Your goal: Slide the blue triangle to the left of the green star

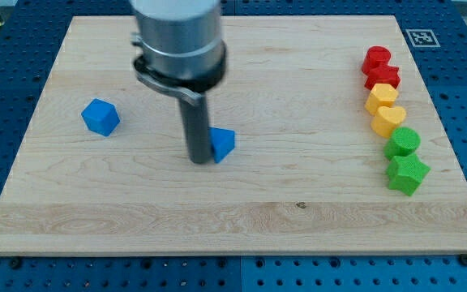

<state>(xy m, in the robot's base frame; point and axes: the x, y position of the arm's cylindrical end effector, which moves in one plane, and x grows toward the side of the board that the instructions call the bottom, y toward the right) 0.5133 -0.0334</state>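
Observation:
The blue triangle point(223, 143) lies near the middle of the wooden board point(233, 215). My tip point(200, 161) stands right against the triangle's left side, touching or nearly touching it. The rod hides the triangle's left edge. The green star point(407, 173) lies far at the view's right, the lowest block in a column there. A wide stretch of board separates the triangle from the star.
A blue cube-like block point(100, 117) sits at the view's left. Above the star in the right column are a green round block point(403, 142), two yellow blocks point(388, 119) point(381, 97) and two red blocks point(382, 76) point(375, 58).

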